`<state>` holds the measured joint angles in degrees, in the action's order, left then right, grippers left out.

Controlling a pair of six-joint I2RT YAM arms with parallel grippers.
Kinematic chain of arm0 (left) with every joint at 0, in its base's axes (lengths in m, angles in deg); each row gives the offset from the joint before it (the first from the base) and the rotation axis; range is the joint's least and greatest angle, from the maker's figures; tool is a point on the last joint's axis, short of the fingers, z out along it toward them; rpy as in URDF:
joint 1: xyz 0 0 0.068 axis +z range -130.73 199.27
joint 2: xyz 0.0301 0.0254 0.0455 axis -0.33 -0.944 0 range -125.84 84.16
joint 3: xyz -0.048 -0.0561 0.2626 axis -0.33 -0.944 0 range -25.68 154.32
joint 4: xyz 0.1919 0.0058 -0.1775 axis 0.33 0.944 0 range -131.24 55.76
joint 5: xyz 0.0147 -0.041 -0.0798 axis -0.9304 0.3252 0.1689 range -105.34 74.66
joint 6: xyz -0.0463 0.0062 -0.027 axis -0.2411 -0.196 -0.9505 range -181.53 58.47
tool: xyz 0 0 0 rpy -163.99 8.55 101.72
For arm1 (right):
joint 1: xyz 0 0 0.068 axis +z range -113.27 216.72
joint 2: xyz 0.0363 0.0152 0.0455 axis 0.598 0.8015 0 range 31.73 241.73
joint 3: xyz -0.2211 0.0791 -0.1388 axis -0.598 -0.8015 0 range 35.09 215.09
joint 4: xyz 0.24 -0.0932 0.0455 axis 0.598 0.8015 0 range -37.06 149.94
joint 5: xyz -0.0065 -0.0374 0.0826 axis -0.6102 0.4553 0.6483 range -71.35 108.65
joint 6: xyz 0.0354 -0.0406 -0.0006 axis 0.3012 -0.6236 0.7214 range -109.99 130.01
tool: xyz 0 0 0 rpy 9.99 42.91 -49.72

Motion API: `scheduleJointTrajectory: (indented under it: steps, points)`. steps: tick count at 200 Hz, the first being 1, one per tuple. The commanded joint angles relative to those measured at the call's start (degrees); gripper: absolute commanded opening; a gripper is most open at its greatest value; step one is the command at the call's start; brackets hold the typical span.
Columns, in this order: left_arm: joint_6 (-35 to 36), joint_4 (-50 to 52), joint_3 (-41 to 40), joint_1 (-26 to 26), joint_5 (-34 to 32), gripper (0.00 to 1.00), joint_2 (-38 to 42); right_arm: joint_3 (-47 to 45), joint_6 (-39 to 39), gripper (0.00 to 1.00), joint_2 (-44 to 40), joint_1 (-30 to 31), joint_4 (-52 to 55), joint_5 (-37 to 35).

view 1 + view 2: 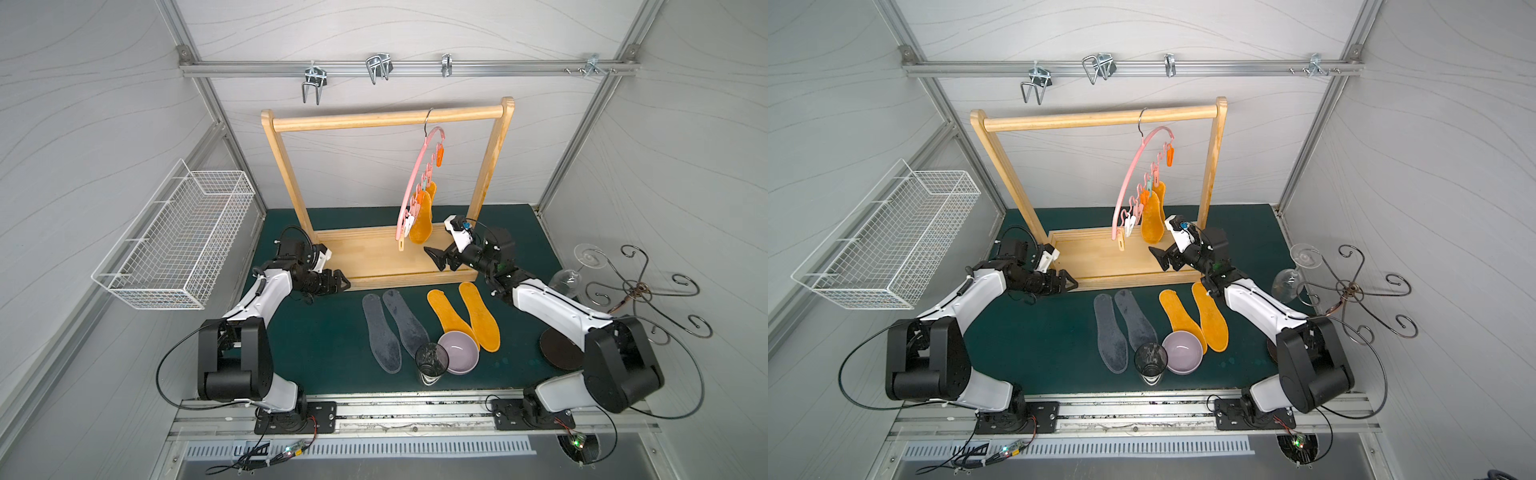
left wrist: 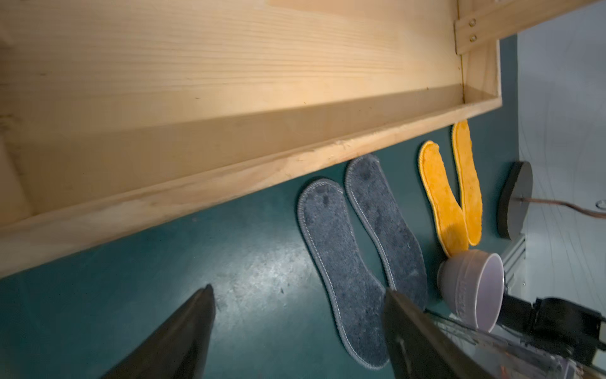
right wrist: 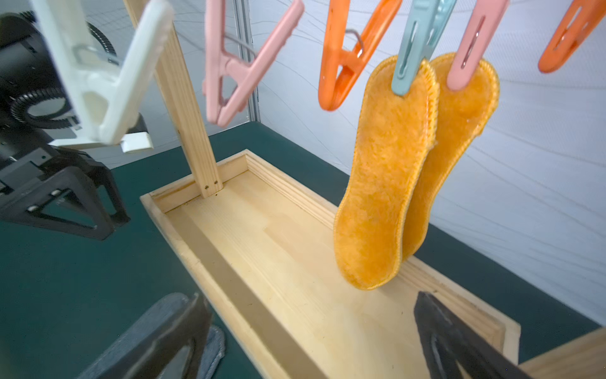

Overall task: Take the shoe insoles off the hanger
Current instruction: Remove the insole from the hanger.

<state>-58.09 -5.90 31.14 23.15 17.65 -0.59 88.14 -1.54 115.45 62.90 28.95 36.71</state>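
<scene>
Mustard fuzzy insoles (image 3: 383,183) pegged on pink hanger (image 1: 410,185), left tool (image 2: 300,290) and right tool (image 3: 311,297) gaping, empty

A wooden rack (image 1: 386,257) stands along the table's (image 1: 324,345) far edge. A lilac bowl (image 1: 459,352) and dark glass (image 1: 432,358) sit together near the front edge, a scrolled wire stand (image 1: 636,288) at the right.
</scene>
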Motion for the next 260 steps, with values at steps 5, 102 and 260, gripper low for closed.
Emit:
scheduleJointTrajectory:
  steps: [5, 102, 260]
  points:
    - [6.6, -4.9, -0.7, 2.0, -9.6, 1.0, 4.0, 4.4, -5.2, 0.99, 4.5, -0.2, 0.4, 0.4]
    - [14.6, -9.2, -7.0, 19.0, -0.8, 1.0, 6.1, 22.4, -9.0, 0.99, 22.0, -3.4, 4.5, 5.1]
    - [12.8, -9.8, -7.9, 19.3, 1.0, 1.0, 6.7, 21.2, 9.2, 0.43, 27.4, -3.0, -14.8, 19.1]
